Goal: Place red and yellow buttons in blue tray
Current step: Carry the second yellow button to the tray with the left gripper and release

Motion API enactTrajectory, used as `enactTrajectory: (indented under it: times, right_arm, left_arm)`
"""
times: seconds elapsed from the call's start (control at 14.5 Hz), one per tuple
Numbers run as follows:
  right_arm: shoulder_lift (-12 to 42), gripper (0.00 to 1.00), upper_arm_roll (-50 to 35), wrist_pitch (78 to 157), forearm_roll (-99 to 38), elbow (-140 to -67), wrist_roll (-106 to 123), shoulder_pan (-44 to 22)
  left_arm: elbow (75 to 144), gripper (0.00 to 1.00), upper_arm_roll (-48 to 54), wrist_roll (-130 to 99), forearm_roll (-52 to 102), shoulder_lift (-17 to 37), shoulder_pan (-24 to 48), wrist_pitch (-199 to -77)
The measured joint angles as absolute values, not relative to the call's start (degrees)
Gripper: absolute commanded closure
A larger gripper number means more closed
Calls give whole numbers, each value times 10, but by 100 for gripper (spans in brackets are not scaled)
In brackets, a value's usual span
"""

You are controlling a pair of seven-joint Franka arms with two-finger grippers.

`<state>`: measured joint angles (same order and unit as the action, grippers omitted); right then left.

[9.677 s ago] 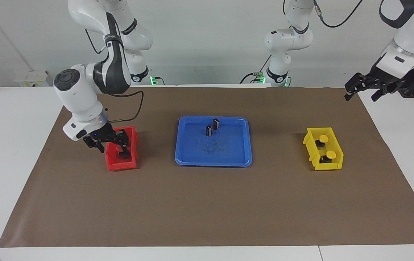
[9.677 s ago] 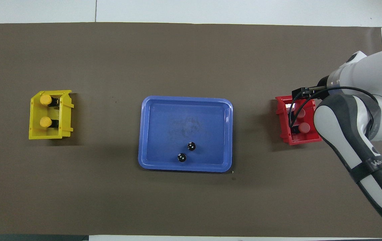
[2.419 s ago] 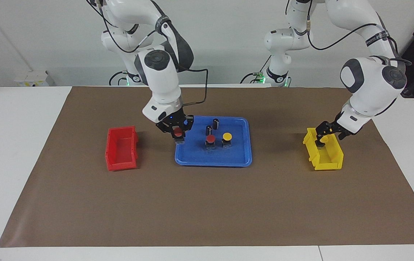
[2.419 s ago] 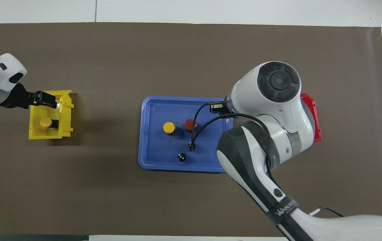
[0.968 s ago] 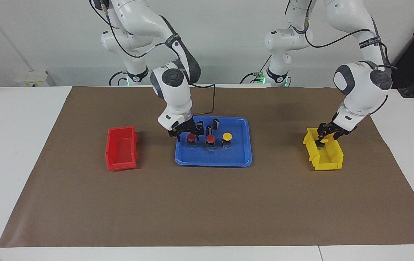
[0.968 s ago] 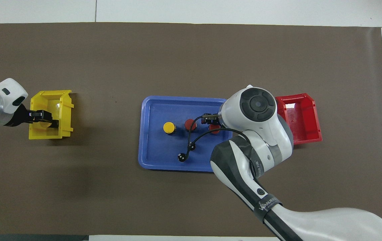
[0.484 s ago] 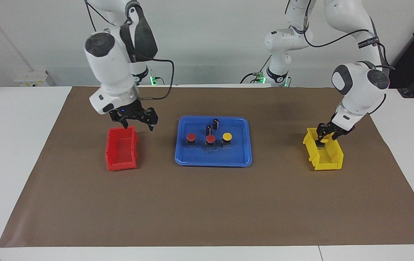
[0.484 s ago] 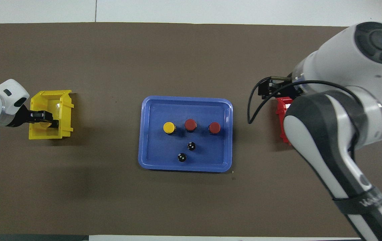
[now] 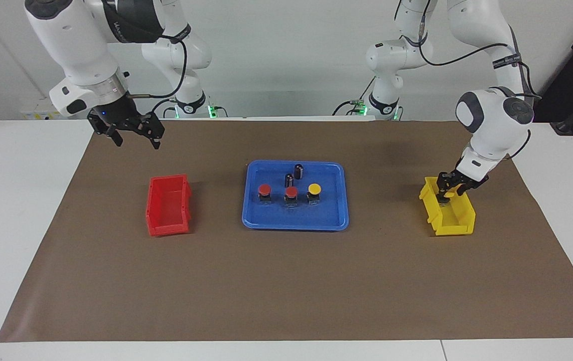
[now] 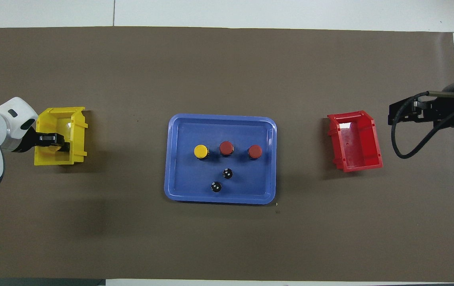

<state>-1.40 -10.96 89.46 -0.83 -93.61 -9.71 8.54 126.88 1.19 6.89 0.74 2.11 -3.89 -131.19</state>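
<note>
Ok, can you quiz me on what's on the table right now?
1. How many buttons stand in the blue tray? A two, B three, C four.
2. True or false: the red bin has nothing in it.
3. Fill the gap: the left gripper is reaching down into the ___ bin.

Key: 1 B. 2 true. 3 yellow; it is the yellow bin.
</note>
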Motion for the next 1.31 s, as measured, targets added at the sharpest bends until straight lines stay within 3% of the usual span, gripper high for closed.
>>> enactTrajectory:
  times: [0.35, 0.62, 0.97, 1.31]
  right_arm:
    - [-18, 0, -99, 876, -8, -934, -68, 88]
    - [-18, 0, -81, 876, -9, -933, -50, 106]
    - [-18, 0, -66, 876, -9, -933, -49, 103]
    - [-23, 0, -2, 876, -9, -935, -47, 47]
  left_arm:
    - [1243, 98, 12, 69, 6, 21, -39, -1291]
    - [1083, 98, 16, 12, -37, 18, -17, -1121]
    - [1057, 98, 28, -267, -36, 26, 160, -1121]
    - [1076, 98, 30, -387, -6, 69, 267, -1200]
